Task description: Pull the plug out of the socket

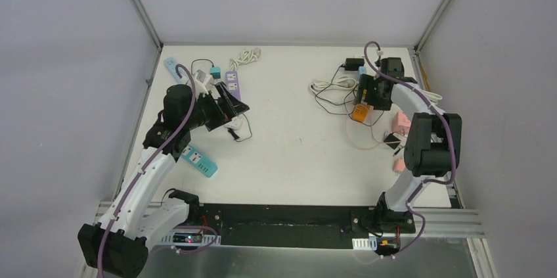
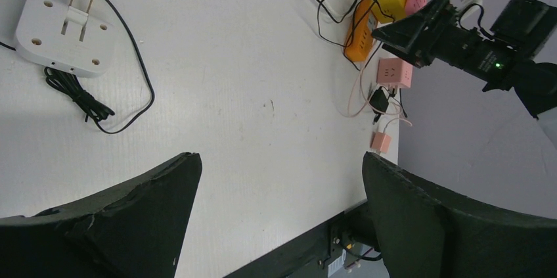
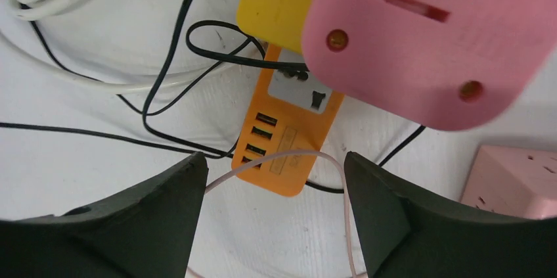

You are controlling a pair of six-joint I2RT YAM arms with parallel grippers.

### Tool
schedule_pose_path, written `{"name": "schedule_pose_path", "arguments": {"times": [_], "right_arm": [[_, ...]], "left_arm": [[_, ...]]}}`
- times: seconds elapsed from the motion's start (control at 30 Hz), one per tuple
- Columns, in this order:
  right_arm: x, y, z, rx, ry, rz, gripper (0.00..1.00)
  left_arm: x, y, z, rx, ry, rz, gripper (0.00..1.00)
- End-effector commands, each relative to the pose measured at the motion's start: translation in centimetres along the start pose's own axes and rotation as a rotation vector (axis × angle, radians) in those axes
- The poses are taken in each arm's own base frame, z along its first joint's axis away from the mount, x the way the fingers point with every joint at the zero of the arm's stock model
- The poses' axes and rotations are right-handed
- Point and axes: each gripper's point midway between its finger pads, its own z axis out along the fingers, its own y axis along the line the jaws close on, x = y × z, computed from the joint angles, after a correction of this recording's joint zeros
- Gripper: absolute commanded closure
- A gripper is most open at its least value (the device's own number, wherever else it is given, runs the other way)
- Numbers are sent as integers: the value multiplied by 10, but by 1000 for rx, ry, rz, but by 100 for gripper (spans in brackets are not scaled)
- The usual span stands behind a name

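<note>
An orange power strip with USB ports lies on the white table, and a black cord runs across it. My right gripper is open just above the strip's USB end, touching nothing. It also shows in the top view over the orange strip. A thin pink cable loops across the strip between the fingers. My left gripper is open and empty over bare table. In the top view it hovers near a white pronged adaptor.
A pink adaptor on a yellow cube sits just beyond the orange strip, with a pink cube socket to the right. A coiled white cable, a purple strip and a teal strip lie around.
</note>
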Motion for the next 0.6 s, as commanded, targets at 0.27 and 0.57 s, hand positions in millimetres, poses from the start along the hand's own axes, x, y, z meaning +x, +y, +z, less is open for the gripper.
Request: {"name": "schedule_pose_path", "arguments": {"times": [0.27,0.57], "right_arm": [[-17,-9,29,242,-90,-32,22],[-4,-13,52,256,-29,-40,22]], "left_arm": [[-2,-10,-18,41,-62,-12,4],[-2,-12,-18,45,-55,-15,4]]}}
